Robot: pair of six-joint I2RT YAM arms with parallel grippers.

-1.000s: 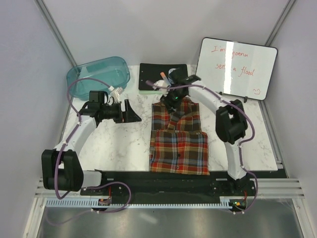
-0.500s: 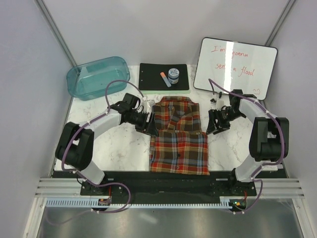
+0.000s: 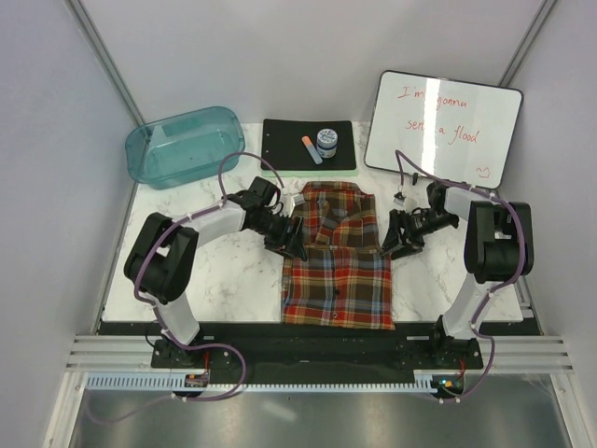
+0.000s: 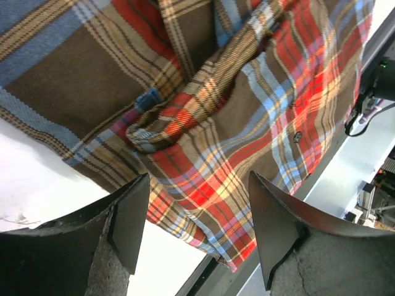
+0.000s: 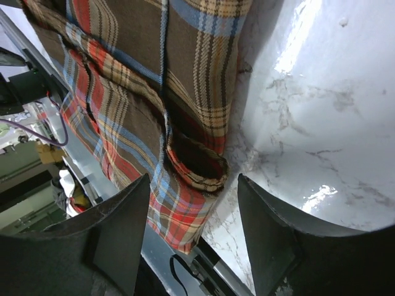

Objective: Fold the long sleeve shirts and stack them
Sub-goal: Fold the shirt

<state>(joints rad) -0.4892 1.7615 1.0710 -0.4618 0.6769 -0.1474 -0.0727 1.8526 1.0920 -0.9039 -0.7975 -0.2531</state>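
One plaid flannel shirt (image 3: 336,261), in red, orange, brown and blue-grey checks, lies folded into a tall rectangle in the middle of the marble table, collar at the far end. My left gripper (image 3: 286,241) is open at the shirt's left edge, about mid-height. In the left wrist view the shirt (image 4: 234,123) and a corner of its folded-over edge lie just beyond the open fingers (image 4: 126,222). My right gripper (image 3: 395,239) is open at the shirt's right edge. In the right wrist view the right corner of that edge (image 5: 197,166) lies between the open fingers (image 5: 123,246).
A teal plastic bin (image 3: 187,145) stands at the back left. A black clipboard (image 3: 280,149) on a green pad holds a marker (image 3: 311,149) and a small jar (image 3: 326,141). A whiteboard (image 3: 443,126) leans at the back right. Dark rails (image 3: 308,336) run along the near edge.
The right gripper left the collar and swung out to the shirt's right edge. The left gripper came in from the left to the shirt's left edge. The shirt has stayed put.
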